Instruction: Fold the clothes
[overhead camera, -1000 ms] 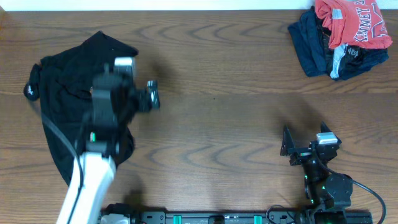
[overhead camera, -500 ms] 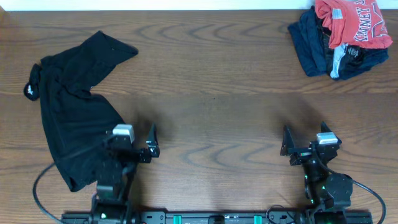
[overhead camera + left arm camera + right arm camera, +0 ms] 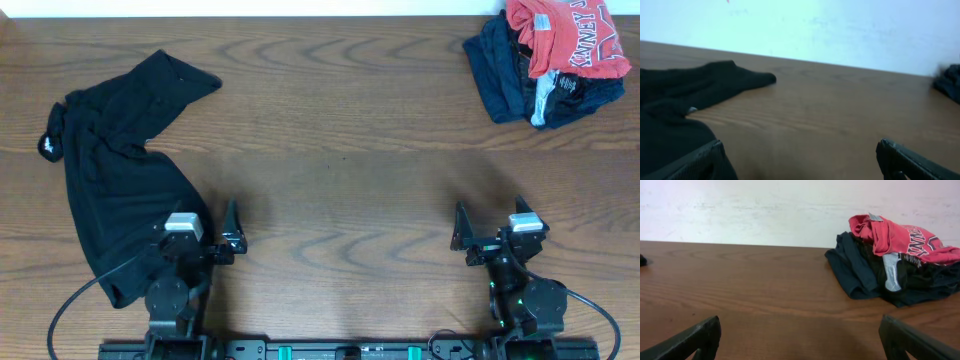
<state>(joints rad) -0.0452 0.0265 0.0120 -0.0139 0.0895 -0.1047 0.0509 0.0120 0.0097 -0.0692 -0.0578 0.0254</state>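
Note:
A black garment point(image 3: 115, 180) lies crumpled at the left of the wooden table; it also shows in the left wrist view point(image 3: 685, 95). A pile of clothes point(image 3: 550, 60), red shirt on dark blue ones, sits at the far right corner and shows in the right wrist view point(image 3: 895, 262). My left gripper point(image 3: 205, 232) is open and empty at the near edge, just right of the black garment's lower part. My right gripper point(image 3: 492, 232) is open and empty at the near right, well short of the pile.
The wooden table point(image 3: 340, 150) runs between the garment and the pile. A white wall point(image 3: 765, 210) stands behind the far edge. The arm bases and cables sit along the near edge.
My left arm has pulled back from above the black garment to the near edge, empty. The garment lies uncovered where it was. The right arm has not moved.

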